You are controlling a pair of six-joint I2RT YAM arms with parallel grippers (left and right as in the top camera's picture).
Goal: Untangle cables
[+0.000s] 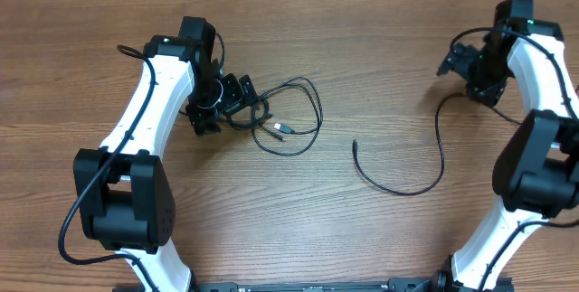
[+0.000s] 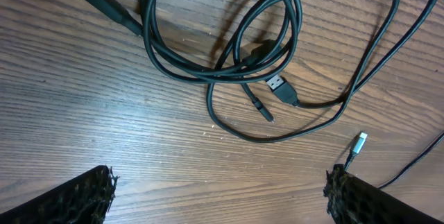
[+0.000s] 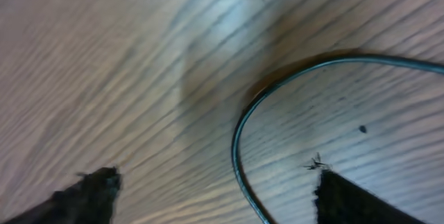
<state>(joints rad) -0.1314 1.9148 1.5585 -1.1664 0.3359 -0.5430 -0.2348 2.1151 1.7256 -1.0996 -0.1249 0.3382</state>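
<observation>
On the brown wooden table (image 1: 362,48), tangled thin black cables (image 2: 279,85) lie just right of the wide-open, empty left gripper (image 2: 218,179); a loose black cable (image 3: 235,144) curves beneath the spread, empty right gripper (image 3: 214,175).

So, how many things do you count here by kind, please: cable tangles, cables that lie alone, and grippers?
Tangle of black cables: 1
Single black cable lying apart from the tangle: 1
Grippers: 2 (left gripper, right gripper, both open and empty)
Total: 4
</observation>
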